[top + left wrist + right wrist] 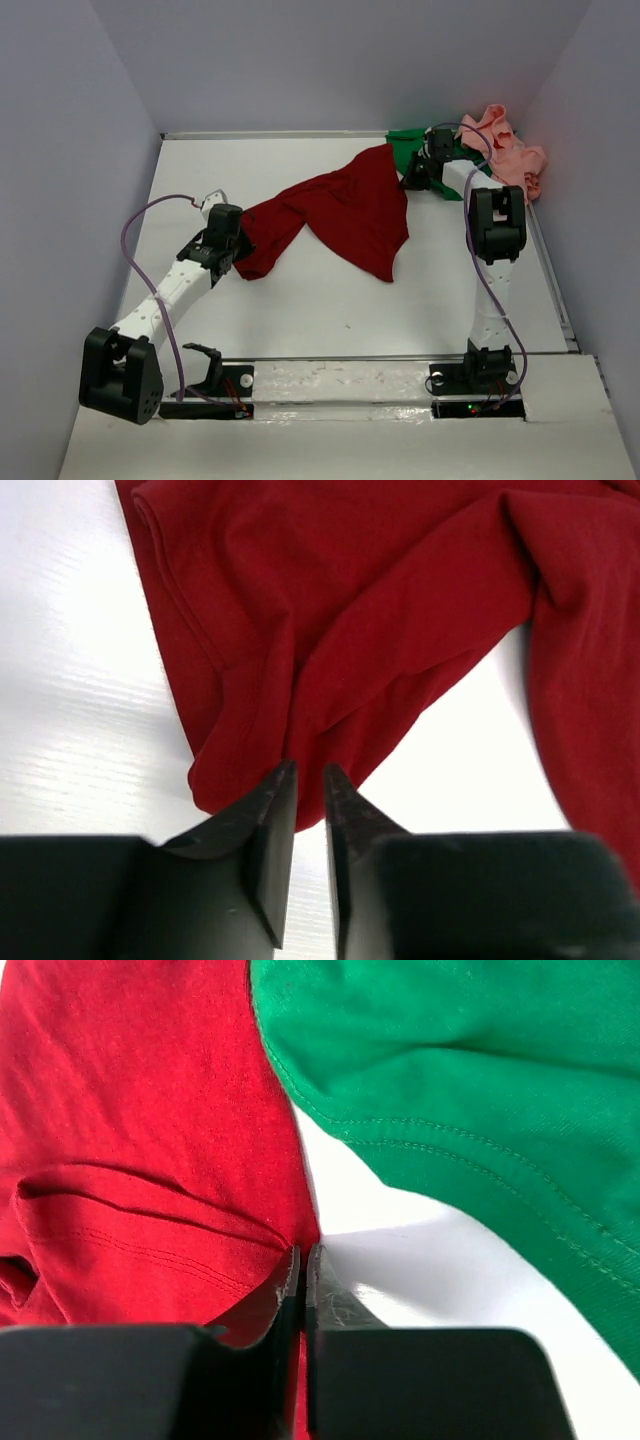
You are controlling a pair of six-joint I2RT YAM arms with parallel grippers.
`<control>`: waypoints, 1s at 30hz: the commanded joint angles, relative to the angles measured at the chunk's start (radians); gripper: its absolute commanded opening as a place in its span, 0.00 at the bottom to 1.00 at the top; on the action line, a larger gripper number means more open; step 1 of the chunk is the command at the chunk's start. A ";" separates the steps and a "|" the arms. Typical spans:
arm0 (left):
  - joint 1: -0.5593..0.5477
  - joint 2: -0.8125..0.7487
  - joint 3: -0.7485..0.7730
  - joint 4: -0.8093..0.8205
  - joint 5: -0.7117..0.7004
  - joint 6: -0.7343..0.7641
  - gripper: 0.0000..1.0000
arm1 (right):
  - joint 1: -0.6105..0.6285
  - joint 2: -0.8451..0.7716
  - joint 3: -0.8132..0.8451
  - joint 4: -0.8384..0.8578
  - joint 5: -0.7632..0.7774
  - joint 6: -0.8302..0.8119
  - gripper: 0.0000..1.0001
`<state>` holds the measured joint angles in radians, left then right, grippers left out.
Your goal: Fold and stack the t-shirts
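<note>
top view: dark red t-shirt (345,215) drawn out diagonally across white table (300,310); left gripper (228,240) at lower-left end, right gripper (418,176) at upper-right corner; green t-shirt (405,146), pink t-shirt (512,152) bunched in far right corner.

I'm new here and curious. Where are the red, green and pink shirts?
dark red t-shirt (345,210), top view, middle of its body.
bright green t-shirt (480,1050), right wrist view, flat cloth above its hem.
salmon pink t-shirt (518,158), top view, middle of the heap.
</note>
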<state>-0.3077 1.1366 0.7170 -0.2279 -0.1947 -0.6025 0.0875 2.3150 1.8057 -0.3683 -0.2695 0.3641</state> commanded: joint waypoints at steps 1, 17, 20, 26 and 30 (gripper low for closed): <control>-0.004 0.029 0.010 0.021 -0.029 0.004 0.40 | -0.002 0.027 -0.003 -0.058 0.003 -0.010 0.00; 0.076 0.164 -0.063 0.156 0.003 -0.006 0.48 | -0.002 -0.014 -0.012 -0.063 0.007 -0.019 0.00; 0.107 0.137 -0.077 0.153 -0.009 -0.010 0.48 | -0.002 -0.011 -0.012 -0.063 0.004 -0.021 0.00; 0.145 0.066 -0.111 0.150 -0.014 -0.008 0.48 | -0.002 -0.002 -0.006 -0.063 -0.004 -0.022 0.00; 0.151 0.087 -0.102 0.165 0.030 0.001 0.26 | -0.002 0.000 0.000 -0.063 -0.004 -0.017 0.00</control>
<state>-0.1616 1.2308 0.6132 -0.0921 -0.1875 -0.6102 0.0860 2.3146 1.8050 -0.3695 -0.2752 0.3630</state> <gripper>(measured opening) 0.358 0.030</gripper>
